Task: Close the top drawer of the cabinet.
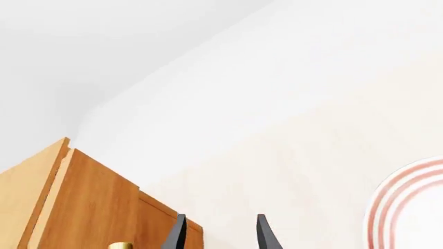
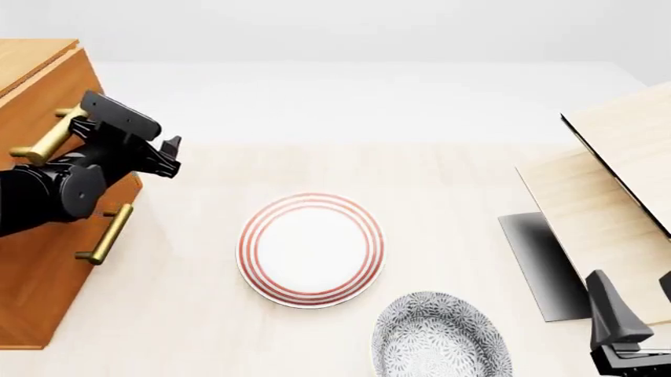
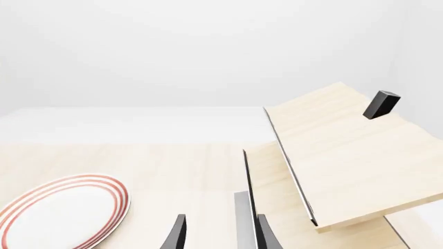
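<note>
The orange-brown cabinet (image 2: 31, 259) stands at the table's left edge. The top drawer (image 2: 74, 94) carries a brass bar handle (image 2: 44, 140), and a like handle (image 2: 105, 234) sits on the lower drawer. In the left wrist view the top drawer (image 1: 90, 207) front stands a step out from the wood face beside it, with its handle (image 1: 121, 245) at the frame edge. My left gripper (image 2: 171, 157) hovers just right of the top handle, open and empty; its fingers (image 1: 176, 233) point past the cabinet. My right gripper (image 2: 636, 308) rests open and empty at the near right.
A red-ringed white plate (image 2: 309, 250) lies mid-table, and a grey patterned plate (image 2: 441, 339) sits nearer me. Pale light-wood panels (image 2: 618, 181) lean at the right over a dark grey slab (image 2: 537, 263). A small black block (image 3: 381, 104) sits on the upper panel.
</note>
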